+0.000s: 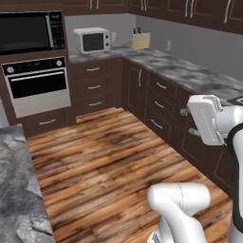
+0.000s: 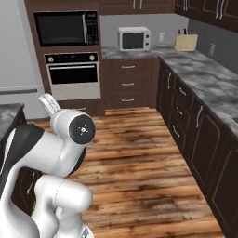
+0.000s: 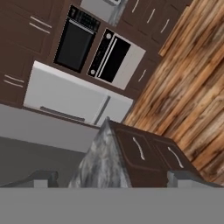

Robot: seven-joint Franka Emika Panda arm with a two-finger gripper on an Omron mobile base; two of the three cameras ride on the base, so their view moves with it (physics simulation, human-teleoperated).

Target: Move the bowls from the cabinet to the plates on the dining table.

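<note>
Dark brown wood runs across the top of the left base view: at about one o'clock, the lower edge of the cabinet (image 1: pixel 190 9) with its silver bar handles, doors closed. I judge the bowls are behind doors like these, but I cannot tell which, so for now their place is a guess and not a sighting.

The hand (image 3: pixel 113 179) is released, its two fingertips (image 3: pixel 43 177) standing wide apart with nothing between them. It looks down on the corner of a grey marbled tabletop (image 3: pixel 103 162) over dark cupboard doors, with plank floor (image 3: pixel 188 87) at three o'clock and the oven (image 3: pixel 116 59) at twelve.

In the left base view a white microwave (image 1: pixel 92 40) sits at eleven o'clock and a knife block (image 1: pixel 141 40) at twelve, both on the stone counter (image 1: pixel 190 71).

On handling, I expect both bowls to be stiff and wide. The cream-and-green one is likely breakable, and the glossy wooden one likely slick. I would pinch the rim, one finger inside the wall and one outside, rather than try to span the whole bowl, and lift slowly so that it doesn't swing.
</note>
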